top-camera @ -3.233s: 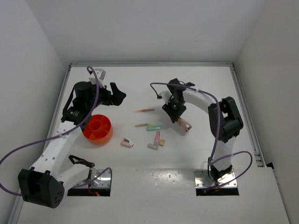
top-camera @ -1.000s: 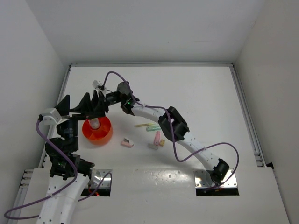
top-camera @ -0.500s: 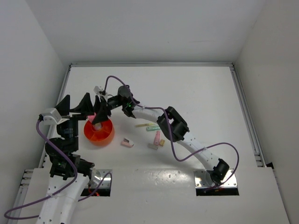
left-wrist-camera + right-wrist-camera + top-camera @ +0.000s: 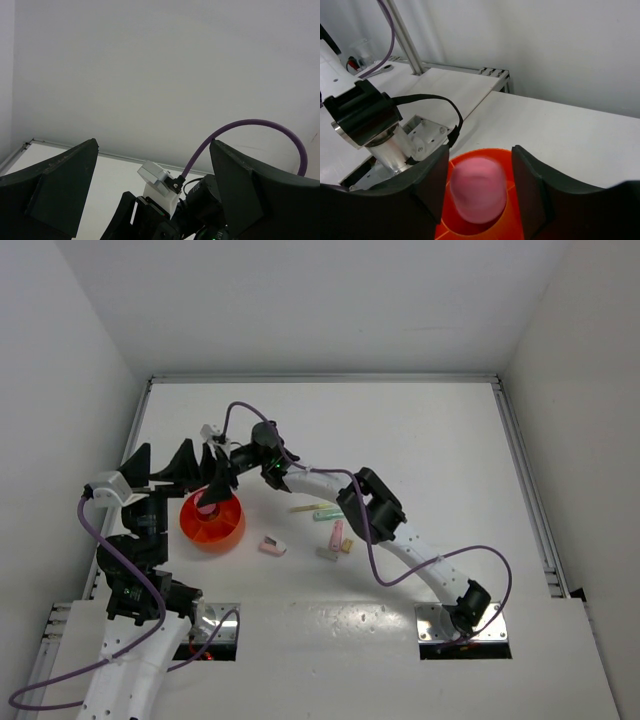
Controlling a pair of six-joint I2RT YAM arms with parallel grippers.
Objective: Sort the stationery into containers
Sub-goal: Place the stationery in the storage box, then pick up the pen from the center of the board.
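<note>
My right claw [image 4: 481,167] has let go of the pink-capped tube [image 4: 479,195]; loosed crooked, it could miss the orange bowl [image 4: 470,152].

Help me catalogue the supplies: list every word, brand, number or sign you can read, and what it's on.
None readable. The orange bowl, the blurred pink-capped tube inside it and the mint-green marker show no legible print; any marking is too small or blurred.

The tube [image 4: 479,187] is down in the bowl [image 4: 196,536], markers [image 4: 328,514] and erasers [image 4: 272,546] lying to its right.
</note>
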